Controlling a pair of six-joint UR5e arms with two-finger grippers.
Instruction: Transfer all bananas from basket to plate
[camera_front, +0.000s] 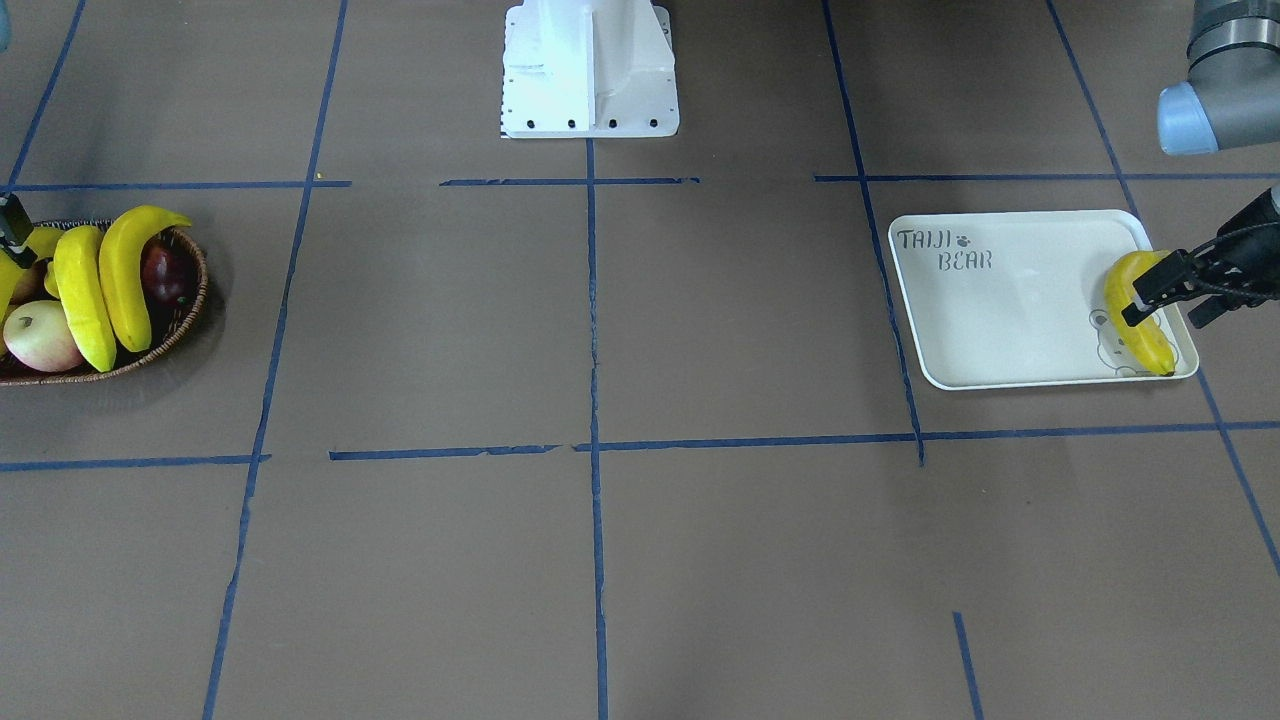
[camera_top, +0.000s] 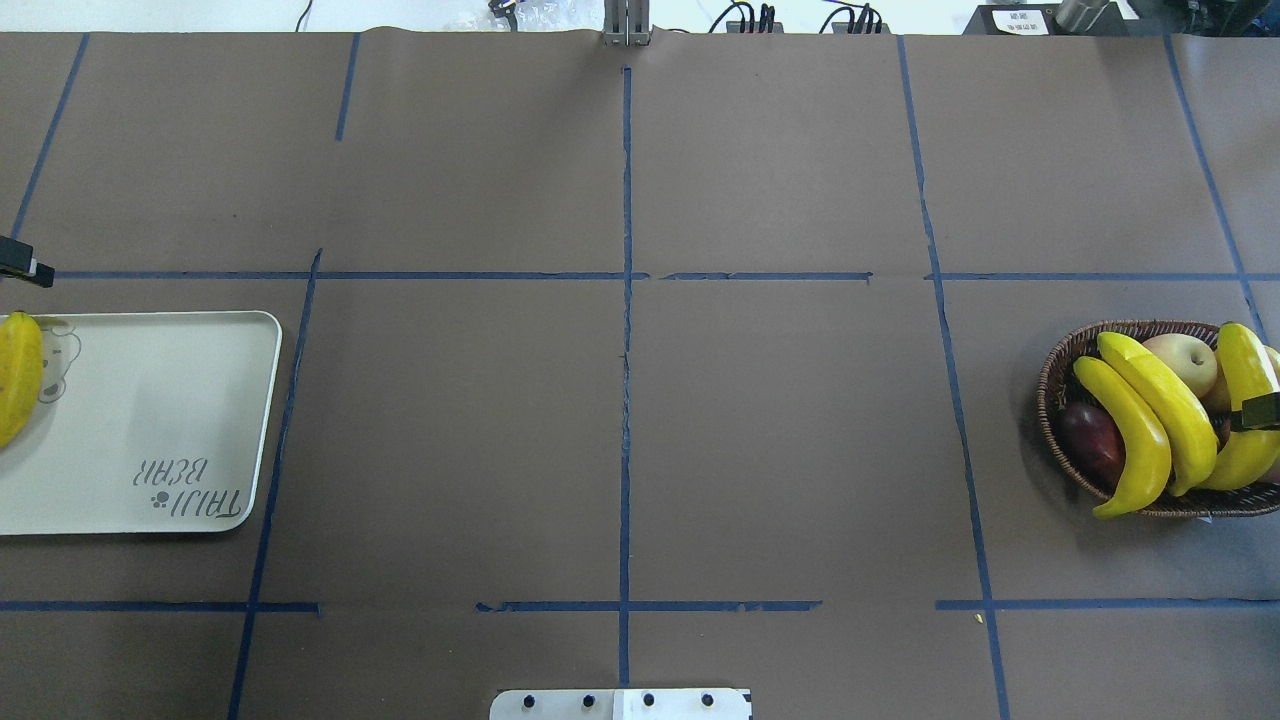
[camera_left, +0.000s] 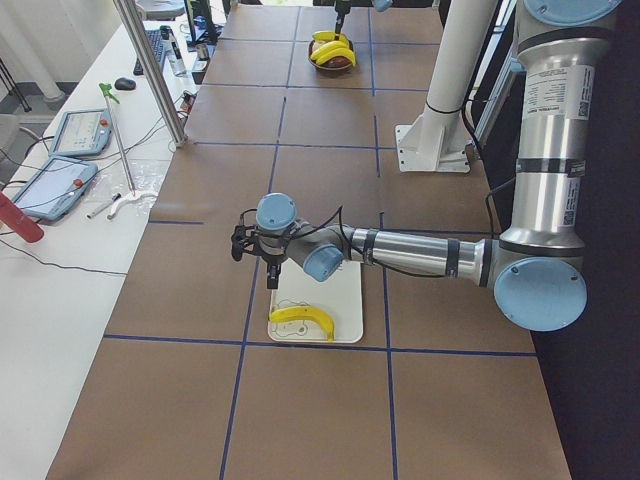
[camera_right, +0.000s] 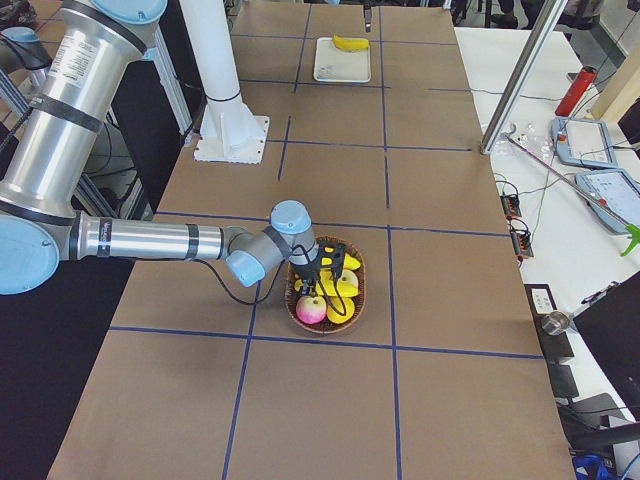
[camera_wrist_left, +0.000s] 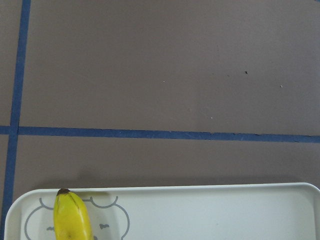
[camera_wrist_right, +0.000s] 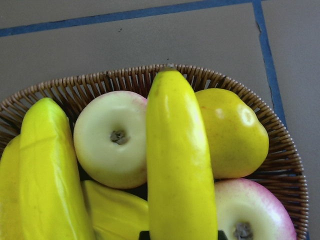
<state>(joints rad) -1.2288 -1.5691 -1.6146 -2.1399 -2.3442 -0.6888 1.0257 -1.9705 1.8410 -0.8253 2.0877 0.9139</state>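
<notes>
Plate (camera_front: 1000, 330) is printed "TAIJI BEAR". Left end effector (camera_front: 1163, 316) is spread open; right end effector is closing around a banana (camera_wrist_right: 180, 165) in the basket (camera_wrist_right: 282, 150).

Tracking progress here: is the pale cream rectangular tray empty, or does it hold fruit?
Not empty. One long yellow banana lies on the pale cream rectangular tray, over its grey bear outline; the rest is bare.

The left arm (camera_left: 420, 252) is stretched low towards the left end of the table (camera_front: 700, 330) with the left gripper (camera_front: 1168, 305) held raised and spread apart, while the right arm (camera_right: 150, 240) is reached towards the right end with the right gripper (camera_wrist_right: 181, 235) lowered, fingertips closing in on both sides of a banana (camera_wrist_right: 177, 165).
</notes>
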